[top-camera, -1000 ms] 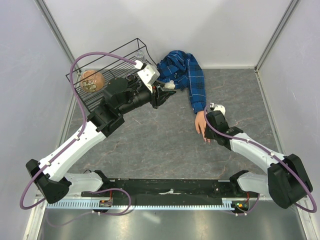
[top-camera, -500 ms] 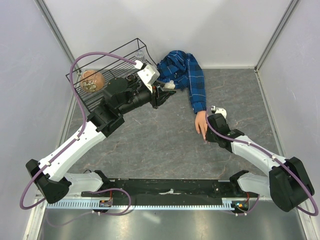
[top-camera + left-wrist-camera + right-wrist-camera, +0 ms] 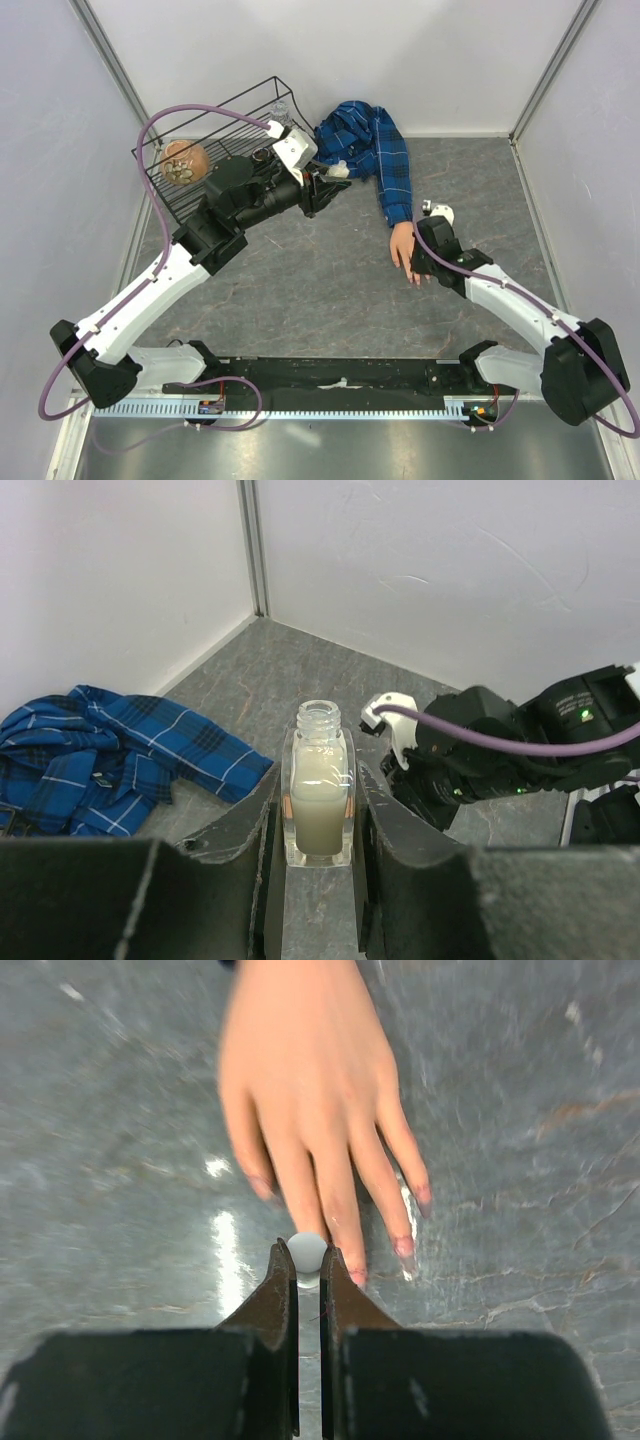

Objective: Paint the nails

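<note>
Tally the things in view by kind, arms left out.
Open bottle: 1
White cap: 1
Mannequin hand: 1
Blue plaid shirt: 1
Wire basket: 1
Brown round thing: 1
Clear glass: 1
Total: 7

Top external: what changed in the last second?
Right hand, shut on the white cap, rose slightly over the nails of the mannequin hand. Nothing grasped or released. Left hand, its open polish bottle and the wire basket stayed put.
</note>
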`<move>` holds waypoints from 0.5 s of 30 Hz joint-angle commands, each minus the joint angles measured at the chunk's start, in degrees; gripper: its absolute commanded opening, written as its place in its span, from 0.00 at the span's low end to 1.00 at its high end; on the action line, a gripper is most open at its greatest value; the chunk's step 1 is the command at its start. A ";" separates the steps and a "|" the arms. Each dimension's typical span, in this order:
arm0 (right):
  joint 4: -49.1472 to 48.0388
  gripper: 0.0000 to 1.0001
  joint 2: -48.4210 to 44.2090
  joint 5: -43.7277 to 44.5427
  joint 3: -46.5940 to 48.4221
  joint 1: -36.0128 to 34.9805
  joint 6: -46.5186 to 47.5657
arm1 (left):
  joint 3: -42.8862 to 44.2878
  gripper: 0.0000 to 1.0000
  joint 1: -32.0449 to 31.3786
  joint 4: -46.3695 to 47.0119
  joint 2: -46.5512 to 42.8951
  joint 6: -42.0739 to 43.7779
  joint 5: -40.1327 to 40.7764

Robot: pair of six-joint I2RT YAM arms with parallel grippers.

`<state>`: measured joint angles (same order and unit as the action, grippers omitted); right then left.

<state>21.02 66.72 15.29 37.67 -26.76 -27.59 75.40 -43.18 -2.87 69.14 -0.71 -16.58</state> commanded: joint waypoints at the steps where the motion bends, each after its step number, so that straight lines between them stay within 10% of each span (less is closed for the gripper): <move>1: 4.82 0.00 -3.08 0.71 8.11 0.13 3.51 | 0.72 0.02 0.20 2.61 -2.52 -1.57 0.41; 15: 9.92 0.00 -3.09 -24.85 35.53 0.13 10.90 | -9.56 0.02 2.40 11.22 -11.75 -8.34 -12.05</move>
<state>30.17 62.83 2.07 65.06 -26.74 -19.07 68.07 -41.36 1.76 60.51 -4.12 -20.34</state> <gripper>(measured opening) 0.037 0.327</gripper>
